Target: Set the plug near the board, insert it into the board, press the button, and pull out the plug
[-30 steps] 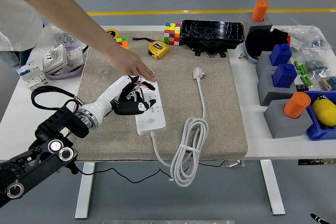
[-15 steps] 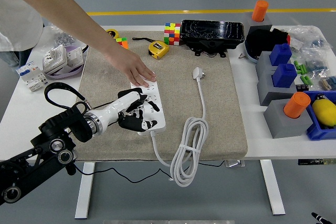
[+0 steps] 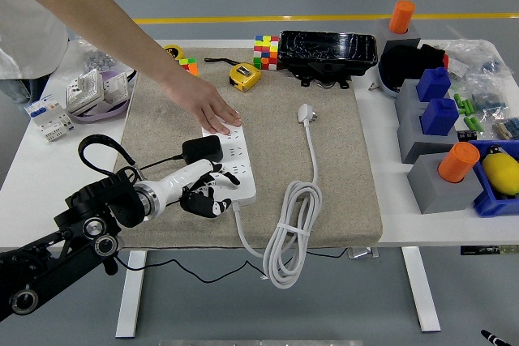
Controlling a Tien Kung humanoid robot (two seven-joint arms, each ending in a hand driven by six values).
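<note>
White plastic marks the power strip (image 3: 229, 163), which is laid on a beige mat (image 3: 324, 192) at the middle of the table (image 3: 388, 208). A person's hand (image 3: 207, 108) is pressed flat on the strip's far end. A black plug (image 3: 203, 149) is seen at the strip's left edge, touching it; whether its pins are seated cannot be told. The left hand (image 3: 204, 194) is held at the strip's near left corner, just below the black plug, with fingers curled and nothing gripped. The strip's own white cord (image 3: 289, 237) is coiled to the right of the strip, its white plug (image 3: 306, 113) lying well beyond it. A yellow tape measure (image 3: 244, 75) is placed behind the strip.
</note>
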